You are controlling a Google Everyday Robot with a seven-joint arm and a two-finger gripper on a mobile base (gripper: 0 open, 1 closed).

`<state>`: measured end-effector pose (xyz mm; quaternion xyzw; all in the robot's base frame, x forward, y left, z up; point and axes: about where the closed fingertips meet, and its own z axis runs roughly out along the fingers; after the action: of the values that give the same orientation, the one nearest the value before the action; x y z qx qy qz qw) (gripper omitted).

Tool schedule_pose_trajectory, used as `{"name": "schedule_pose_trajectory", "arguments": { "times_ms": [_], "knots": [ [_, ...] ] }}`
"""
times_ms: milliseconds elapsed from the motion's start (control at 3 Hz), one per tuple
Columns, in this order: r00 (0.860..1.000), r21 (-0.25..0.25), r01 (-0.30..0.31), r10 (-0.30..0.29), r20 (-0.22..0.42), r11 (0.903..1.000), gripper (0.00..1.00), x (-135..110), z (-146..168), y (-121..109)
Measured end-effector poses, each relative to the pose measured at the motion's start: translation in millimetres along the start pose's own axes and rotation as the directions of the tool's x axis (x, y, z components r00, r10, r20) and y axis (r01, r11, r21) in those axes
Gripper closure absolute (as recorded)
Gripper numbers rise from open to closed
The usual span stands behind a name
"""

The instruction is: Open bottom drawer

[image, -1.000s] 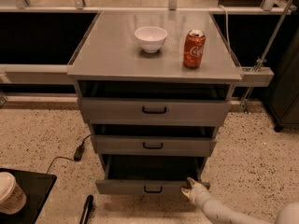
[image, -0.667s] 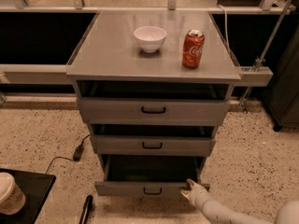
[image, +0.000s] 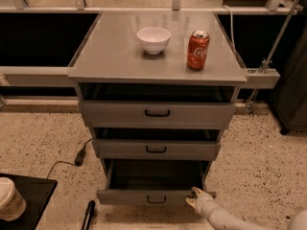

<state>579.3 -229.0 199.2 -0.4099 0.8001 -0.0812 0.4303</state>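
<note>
**A:** ok so where's the hand at right now? I can't see from my side.

**B:** Low down, near right. The hand is right up against the right end of the bottom drawer, at the top edge of its front panel. It's touching the panel. The pale arm runs off to the near right corner. Can't tell from here whether the hand is clenched on that edge or released. It's well right of the little black loop handle, not on it.

**A:** and the drawer itself?

**B:** Lowest of the three grey ones, and it's pulled out. Its front sits nearer to us than the middle drawer and the top drawer, and you can look down into the dark inside of it behind the front.

**A:** any change from a second ago?

**B:** A bit, yeah. The drawer front has come slightly nearer, so more of the dark inside shows, and the hand has moved with it, at the same right end. Everything else looks the same: white bowl and red soda can well apart on the tabletop, bowl left, can right. The paper cup sits at the near left, and the cable lies on the floor left of the cabinet.
</note>
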Motion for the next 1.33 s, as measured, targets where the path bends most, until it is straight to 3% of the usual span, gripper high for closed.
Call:
{"name": "schedule_pose_trajectory", "arguments": {
  "times_ms": [667, 1333],
  "knots": [
    [1.0, 0.001, -0.004, 0.004, 0.004, 1.0, 1.0, 3, -11, 6],
    [0.999, 0.011, -0.019, 0.019, 0.028, 0.9998, 1.0, 23, -52, 35]
  ]
}}
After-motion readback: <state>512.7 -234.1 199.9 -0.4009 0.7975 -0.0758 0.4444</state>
